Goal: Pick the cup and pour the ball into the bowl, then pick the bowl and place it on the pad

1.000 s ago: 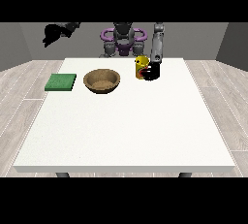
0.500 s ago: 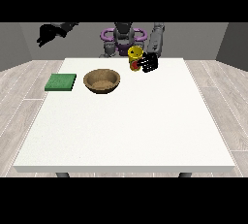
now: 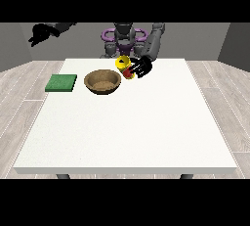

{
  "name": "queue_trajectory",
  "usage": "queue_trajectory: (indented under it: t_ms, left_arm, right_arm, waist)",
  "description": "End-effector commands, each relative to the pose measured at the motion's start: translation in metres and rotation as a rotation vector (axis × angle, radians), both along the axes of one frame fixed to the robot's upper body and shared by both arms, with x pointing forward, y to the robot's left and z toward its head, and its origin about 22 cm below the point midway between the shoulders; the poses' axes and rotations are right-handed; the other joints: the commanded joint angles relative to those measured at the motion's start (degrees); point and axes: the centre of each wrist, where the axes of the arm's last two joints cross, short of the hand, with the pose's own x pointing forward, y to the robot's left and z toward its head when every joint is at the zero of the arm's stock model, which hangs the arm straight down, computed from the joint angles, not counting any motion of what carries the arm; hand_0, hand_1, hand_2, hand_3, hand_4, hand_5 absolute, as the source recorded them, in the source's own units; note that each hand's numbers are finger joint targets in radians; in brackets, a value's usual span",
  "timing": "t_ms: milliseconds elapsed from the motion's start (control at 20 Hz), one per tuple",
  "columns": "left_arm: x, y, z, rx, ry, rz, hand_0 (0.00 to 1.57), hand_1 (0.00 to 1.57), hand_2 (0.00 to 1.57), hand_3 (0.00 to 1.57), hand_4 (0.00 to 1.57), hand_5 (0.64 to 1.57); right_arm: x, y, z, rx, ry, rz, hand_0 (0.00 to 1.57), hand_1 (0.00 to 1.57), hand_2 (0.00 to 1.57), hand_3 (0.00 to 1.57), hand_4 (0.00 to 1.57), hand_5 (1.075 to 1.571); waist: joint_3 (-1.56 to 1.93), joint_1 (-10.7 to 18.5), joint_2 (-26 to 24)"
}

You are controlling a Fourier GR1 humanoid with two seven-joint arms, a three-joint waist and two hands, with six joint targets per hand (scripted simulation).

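Note:
A yellow cup [image 3: 122, 64] hangs tipped over, just right of the brown bowl [image 3: 102, 81], with its mouth turned toward the bowl. The hand at the view's right [image 3: 140, 68] has its fingers curled round the cup. A red marking [image 3: 128, 73] shows at the cup's lower edge, beside the bowl's right rim. The bowl stands on the white table [image 3: 127, 122] near its far side. A flat green pad [image 3: 61, 83] lies to the left of the bowl. The hand at the view's left [image 3: 41, 33] is raised high beyond the table's far left corner; I cannot make out its fingers.
The robot's torso [image 3: 124, 39] stands behind the table's far edge. The table's near half stretches white toward the camera. Grey wood floor surrounds the table on both sides.
The hand at the view's right has lifted the cup off the table, carried it left toward the bowl and tipped it.

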Motion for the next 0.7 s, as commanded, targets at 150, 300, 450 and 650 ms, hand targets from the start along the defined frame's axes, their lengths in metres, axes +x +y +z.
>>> queue_trajectory:
  t_ms: [150, 300, 450, 650]
  left_arm:
    - [0.004, -0.028, -0.002, 0.319, -0.021, 0.113, 1.48, 1.48, 1.57, 1.57, 1.52, 1.255]
    - [0.014, -0.039, 0.015, 0.446, -0.068, 0.123, 1.50, 1.50, 1.57, 1.57, 1.50, 1.302]
    - [0.012, -0.041, 0.009, 0.590, -0.072, 0.122, 1.54, 1.54, 1.57, 1.57, 1.49, 1.341]
    - [0.019, -0.028, 0.011, 0.789, -0.123, 0.204, 1.57, 1.57, 1.57, 1.57, 1.25, 1.472]
  right_arm:
    - [0.001, 0.014, -0.029, -0.014, 0.043, 0.064, 0.00, 0.00, 0.36, 0.66, 0.54, 1.568]
    - [0.013, 0.004, -0.003, -0.002, 0.020, 0.007, 0.00, 0.00, 0.35, 0.67, 0.53, 1.567]
    - [0.009, -0.011, -0.022, 0.004, 0.079, -0.028, 0.00, 0.00, 0.36, 0.68, 0.54, 1.566]
    - [0.013, 0.012, -0.029, -0.015, 0.109, 0.002, 0.00, 0.00, 0.38, 0.66, 0.56, 1.566]
  waist:
    - [0.11, -2.43, -2.94]
    - [0.07, -0.67, -1.16]
    - [0.11, 1.55, -4.24]
    - [0.09, 0.03, -6.16]
